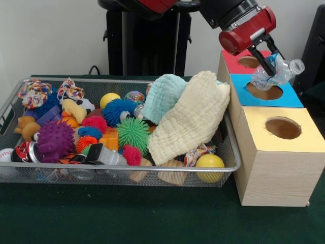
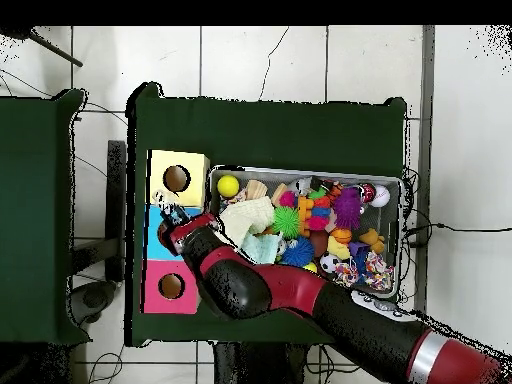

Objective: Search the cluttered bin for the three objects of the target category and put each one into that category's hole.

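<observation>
My gripper [image 1: 268, 62] is shut on a crushed clear plastic bottle [image 1: 278, 71] and holds it just above the round hole [image 1: 264, 92] of the blue-topped wooden box [image 1: 289, 97]. In the overhead view the gripper [image 2: 176, 218] is over the blue box [image 2: 158, 248]. The bin [image 1: 127, 168], a silver wire-mesh basket, sits left of the boxes, full of toys. It also shows in the overhead view [image 2: 305, 171].
A red-topped box [image 1: 231, 65] and a yellow-topped box [image 1: 256, 116] flank the blue one. In the bin, a yellow cloth [image 1: 190, 119] and a mint cloth [image 1: 162, 96] lie over the right side. A purple spiky ball [image 1: 55, 140], green spiky ball [image 1: 133, 132] and yellow ball [image 1: 209, 162] are there too.
</observation>
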